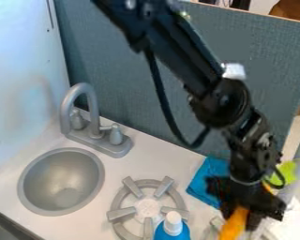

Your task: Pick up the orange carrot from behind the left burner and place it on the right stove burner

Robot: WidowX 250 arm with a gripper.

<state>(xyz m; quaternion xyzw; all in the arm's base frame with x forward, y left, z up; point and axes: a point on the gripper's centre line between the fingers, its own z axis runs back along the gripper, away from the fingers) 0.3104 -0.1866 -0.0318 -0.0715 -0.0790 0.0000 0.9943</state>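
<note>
At the lower right, the black gripper point(241, 219) hangs low over the counter, with an orange object point(234, 226) below it. A bit of orange also shows behind the gripper's right side. Left of the gripper lies a blue cloth point(206, 182), partly hidden by the arm. A yellow-green item point(289, 172) is behind and right of the gripper. The blue bottle with a white cap point(172, 227) stands upright at the bottom edge, left of the orange object.
A grey burner point(121, 213) sits on the white counter point(159, 161), left of the gripper. Farther left are the round metal sink point(62, 180) and the grey faucet point(84, 89). A blue-grey panel point(115, 61) rises behind the counter. Whitish items are under and beside the gripper.
</note>
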